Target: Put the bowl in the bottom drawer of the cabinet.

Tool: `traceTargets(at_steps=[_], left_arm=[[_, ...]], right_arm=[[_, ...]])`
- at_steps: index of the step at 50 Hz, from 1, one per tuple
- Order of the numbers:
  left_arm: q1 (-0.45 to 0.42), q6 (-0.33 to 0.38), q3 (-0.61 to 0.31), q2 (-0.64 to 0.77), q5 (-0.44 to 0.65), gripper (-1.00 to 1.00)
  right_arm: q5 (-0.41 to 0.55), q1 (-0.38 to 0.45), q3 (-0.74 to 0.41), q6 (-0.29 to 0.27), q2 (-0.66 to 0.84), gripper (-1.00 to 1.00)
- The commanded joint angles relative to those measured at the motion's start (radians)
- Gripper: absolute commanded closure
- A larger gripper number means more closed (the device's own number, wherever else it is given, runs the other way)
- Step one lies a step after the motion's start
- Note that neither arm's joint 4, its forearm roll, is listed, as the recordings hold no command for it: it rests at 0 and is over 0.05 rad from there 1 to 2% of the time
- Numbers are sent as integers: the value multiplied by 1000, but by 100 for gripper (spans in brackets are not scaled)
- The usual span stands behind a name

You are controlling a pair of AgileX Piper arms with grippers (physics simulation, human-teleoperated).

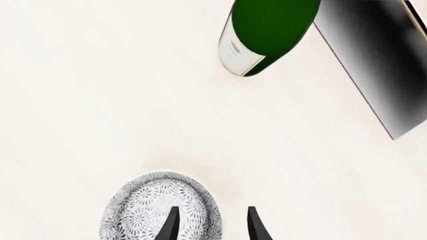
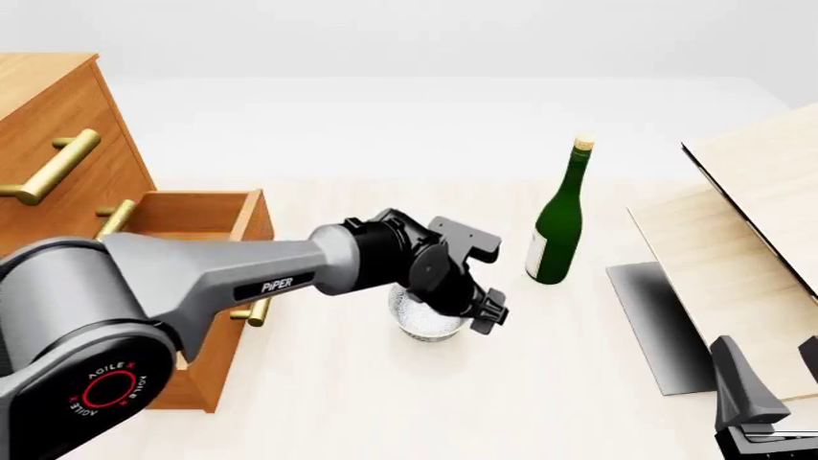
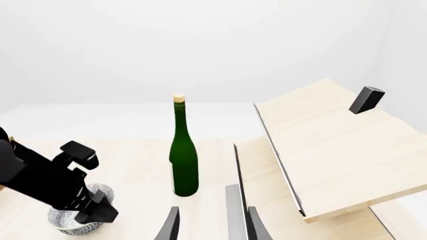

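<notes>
The bowl (image 2: 424,324), white with a fine speckled pattern, stands on the table just right of the cabinet (image 2: 57,115). The bottom drawer (image 2: 192,213) is pulled out, its brass handle facing the bowl. My left gripper (image 2: 482,319) hangs open right over the bowl; in the left wrist view one finger (image 1: 171,224) is over the bowl (image 1: 157,205) and the other (image 1: 255,224) is outside its rim, so the left gripper (image 1: 213,225) straddles the wall. My right gripper (image 3: 212,226) stands open and empty near the table's front right (image 2: 767,398).
A tall green bottle (image 2: 557,225) stands upright to the right of the bowl. Pale wooden boards (image 2: 754,230) slope at the right with a dark grey plate (image 2: 658,326) at their foot. A small black block (image 3: 365,99) sits on the upper board.
</notes>
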Motion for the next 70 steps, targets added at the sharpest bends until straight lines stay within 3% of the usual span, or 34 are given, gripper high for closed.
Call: traceTargets(at_steps=[1, 70], left_arm=[[-2, -12, 16, 6, -14, -100], [-24, -63, 43, 50, -56, -100]], right_arm=[[0, 0, 0, 0, 0, -100], [0, 0, 0, 0, 0, -100]])
